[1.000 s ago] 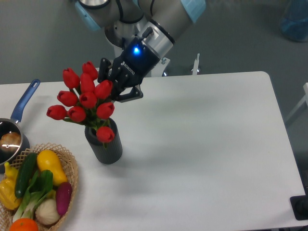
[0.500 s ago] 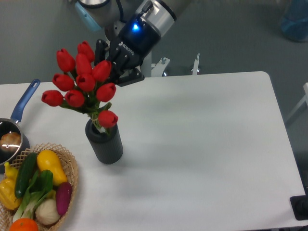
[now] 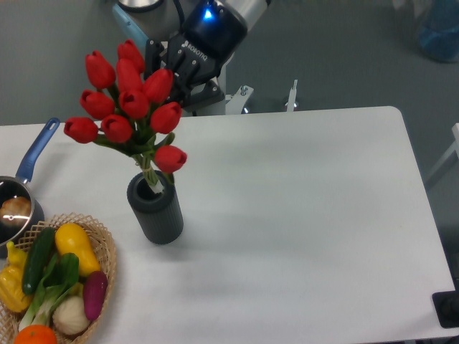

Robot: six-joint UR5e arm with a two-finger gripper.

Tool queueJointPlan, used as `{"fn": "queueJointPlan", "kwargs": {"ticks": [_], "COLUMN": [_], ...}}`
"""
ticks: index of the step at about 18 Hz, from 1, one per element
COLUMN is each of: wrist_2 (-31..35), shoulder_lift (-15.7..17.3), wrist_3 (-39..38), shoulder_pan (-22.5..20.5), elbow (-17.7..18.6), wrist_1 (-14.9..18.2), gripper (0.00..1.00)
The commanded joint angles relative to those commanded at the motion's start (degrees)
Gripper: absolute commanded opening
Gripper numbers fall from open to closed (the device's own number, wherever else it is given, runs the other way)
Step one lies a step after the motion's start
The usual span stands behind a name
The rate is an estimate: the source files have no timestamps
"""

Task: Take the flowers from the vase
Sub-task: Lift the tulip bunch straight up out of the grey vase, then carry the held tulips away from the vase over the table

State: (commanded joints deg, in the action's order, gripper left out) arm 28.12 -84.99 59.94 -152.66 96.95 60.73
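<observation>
One wicker basket (image 3: pixel 107 247), nearest the camera and far below-left of the claw, holding a yellow squash (image 3: pixel 74 246), a green cucumber (image 3: pixel 37 259), a purple vegetable (image 3: pixel 94 294), an orange (image 3: pixel 34 335) and a pale bulb (image 3: pixel 69 314). One steel saucepan (image 3: pixel 16 204) with blue handle, just behind the basket, well left of and below the claw. One dark grey vase (image 3: pixel 155 211), upright on the white table (image 3: pixel 301 215), directly below the claw and apart from it; round hollow visible at top. One bunch of red tulip flowers (image 3: pixel 129 107), raised above the vase: heads clear of the rim, only the lower stem ends reaching down into the hollow. Bunch lies just left of and below the claw, its upper right buds overlapping the fingers. One gripper (image 3: pixel 172 75), black, at the end of the arm reaching in from the top of the view, blue light lit on its wrist. Fingers pressed in on the bunch behind the buds; the exact contact point is hidden by the blooms.
</observation>
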Motion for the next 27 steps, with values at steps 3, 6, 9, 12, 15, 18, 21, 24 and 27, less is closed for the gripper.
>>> {"fn": "queueJointPlan", "kwargs": {"ticks": [3, 6, 9, 12, 15, 18, 21, 24, 27], "wrist_2": [0.4, 1.5, 7.4, 15.4, 17.1, 17.5, 25.1, 37.5, 48.0], "shoulder_lift": [-0.5, -2.5, -4.5, -6.6, -8.3, -10.2, -11.8, -14.4, -17.4], "wrist_3": [0.7, 1.8, 5.8, 7.9, 10.7, 11.0, 14.8, 14.9, 14.7], "shoulder_pan": [-2.8, -4.8, -6.2, -7.2, -10.4, -14.0, -14.0, -11.8, -7.3], "elbow": [0.0, 0.1, 0.1, 0.1, 0.0, 0.0, -0.9, -2.8, -4.6], "wrist_1": [-4.5, -6.2, -6.4, -6.4, -6.5, -6.4, -6.3, -6.3, -6.3], "gripper": [0.00, 0.00, 0.00, 0.00, 0.00, 0.00, 0.00, 0.00, 0.00]}}
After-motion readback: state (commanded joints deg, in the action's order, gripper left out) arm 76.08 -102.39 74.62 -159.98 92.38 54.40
